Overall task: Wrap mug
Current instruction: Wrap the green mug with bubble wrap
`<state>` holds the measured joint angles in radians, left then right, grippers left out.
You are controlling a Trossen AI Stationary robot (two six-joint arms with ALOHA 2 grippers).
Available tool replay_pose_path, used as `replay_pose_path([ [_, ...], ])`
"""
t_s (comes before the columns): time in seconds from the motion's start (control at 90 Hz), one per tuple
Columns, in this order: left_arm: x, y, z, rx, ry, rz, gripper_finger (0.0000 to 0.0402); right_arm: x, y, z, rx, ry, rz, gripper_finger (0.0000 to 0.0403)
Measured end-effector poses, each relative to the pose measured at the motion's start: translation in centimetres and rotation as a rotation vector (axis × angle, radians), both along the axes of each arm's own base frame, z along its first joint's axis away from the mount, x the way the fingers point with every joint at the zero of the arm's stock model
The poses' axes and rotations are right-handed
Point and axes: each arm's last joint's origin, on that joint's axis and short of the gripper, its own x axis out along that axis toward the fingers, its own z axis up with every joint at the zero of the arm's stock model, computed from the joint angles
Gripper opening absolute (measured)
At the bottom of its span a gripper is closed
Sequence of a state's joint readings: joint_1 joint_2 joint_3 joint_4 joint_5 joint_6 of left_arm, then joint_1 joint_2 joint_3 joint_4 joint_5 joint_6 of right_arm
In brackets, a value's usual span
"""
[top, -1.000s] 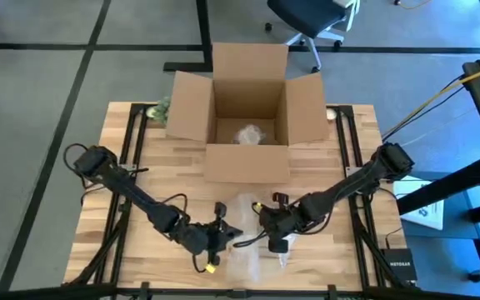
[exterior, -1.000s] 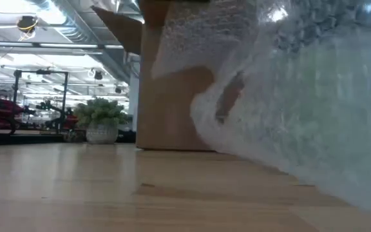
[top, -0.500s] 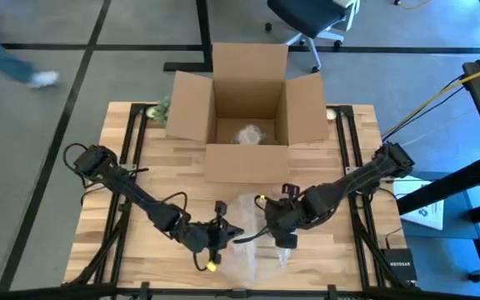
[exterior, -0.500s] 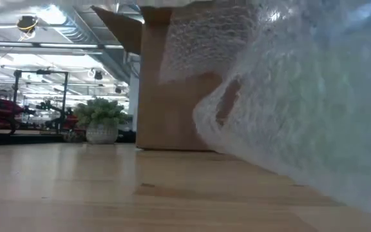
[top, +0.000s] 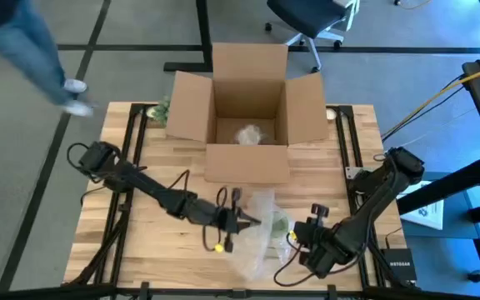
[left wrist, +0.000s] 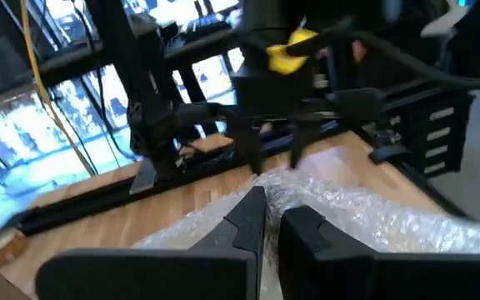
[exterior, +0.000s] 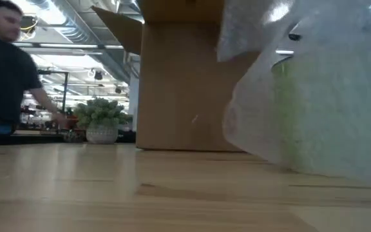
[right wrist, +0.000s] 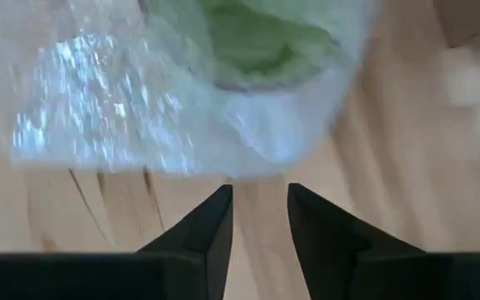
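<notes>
Both arms low, fingers [left wrist: 252,218] near-closed.

An open cardboard box [top: 248,112] stands at the table's [top: 161,179] twelve o'clock edge, flaps spread wide, with a pale crumpled bundle [top: 249,134] inside, possibly wrapping. A small potted plant [exterior: 99,120] sits at about eleven o'clock, beside the box's flap. Off the table, a person [top: 23,46] in jeans is at ten o'clock and an office chair [top: 313,18] at one o'clock.
</notes>
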<state>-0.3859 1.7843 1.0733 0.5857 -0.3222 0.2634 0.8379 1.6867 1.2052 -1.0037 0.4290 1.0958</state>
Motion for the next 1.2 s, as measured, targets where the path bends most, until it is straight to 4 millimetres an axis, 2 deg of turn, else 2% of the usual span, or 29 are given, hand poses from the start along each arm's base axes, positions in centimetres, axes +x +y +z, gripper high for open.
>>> replay_pose_path([
  [0.156,1.5,1.3,-1.2,-0.087,-0.033,-0.034,0.0,0.7,-0.3,-1.7,0.001,-0.133,-0.025,0.0101],
  [0.356,2.6,1.8,-3.5,-0.11,-0.002,-0.028,0.0,1.3,-0.3,-1.7,-0.001,-0.158,0.029,0.0101],
  [0.422,2.8,1.8,-4.3,-0.13,0.019,-0.029,0.0,1.4,-0.3,-0.9,0.008,-0.114,0.05,0.0101],
  [0.578,3.2,2.0,-5.7,-0.152,0.05,-0.022,0.0,1.3,-0.1,2.7,0.029,-0.051,0.089,0.0101],
  [0.678,3.3,2.0,-6.1,-0.159,0.054,-0.021,0.0,1.9,0.2,4.8,-0.03,-0.117,0.151,0.0101],
  [0.767,3.3,1.9,-6.3,-0.161,0.054,-0.022,0.0,3.3,-0.4,5.4,-0.099,-0.206,0.18,0.0101],
  [0.833,3.3,1.9,-6.3,-0.162,0.054,-0.022,0.0,4.6,-1.5,4.9,-0.095,-0.208,0.163,0.0101],
  [0.956,3.3,1.7,-6.3,-0.162,0.054,-0.026,0.0,6.1,-3.7,2.7,-0.014,-0.156,0.136,0.0101],
  [1.111,3.0,1.3,-6.3,-0.144,0.082,-0.036,0.0,7.2,-5.5,0.0,0.138,-0.12,0.145,0.0101],
  [1.2,2.4,1.1,-5.6,-0.094,0.119,-0.03,0.0,7.3,-6.0,-1.0,0.193,-0.117,0.14,0.0101],
])
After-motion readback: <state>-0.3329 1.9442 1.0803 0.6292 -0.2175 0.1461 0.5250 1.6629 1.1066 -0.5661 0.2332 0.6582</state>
